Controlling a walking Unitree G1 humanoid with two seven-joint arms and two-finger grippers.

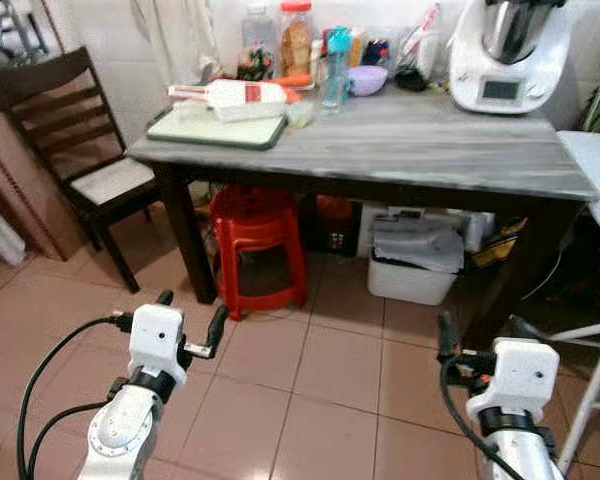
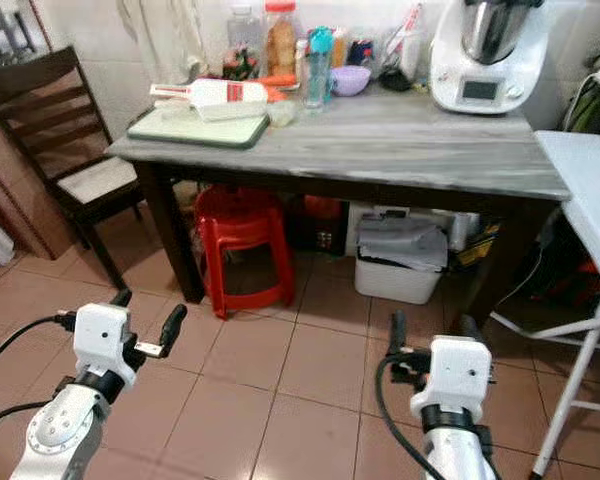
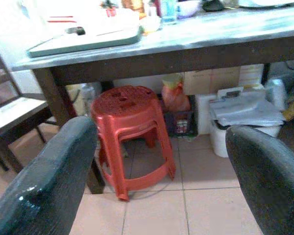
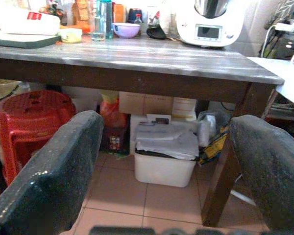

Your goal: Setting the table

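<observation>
Standing off the worktop [image 1: 400,150] with left gripper [image 1: 190,322] and right gripper [image 1: 480,340] both low, fingers wide and empty; cutting board [image 1: 218,128] at 11 o'clock, long axis left-right, nearer left arm.

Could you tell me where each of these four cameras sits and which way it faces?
Left eye view: on the head, looking forward and down at the grey table; both arms show, left pincer and right pincer open.
Right eye view: the head's other eye, same scene slightly offset.
Left wrist view: along that pincer's fingers, toward the red stool under the table.
Right wrist view: between its fingers, toward the white bin.
Shared: all four show the table and stool.
</observation>
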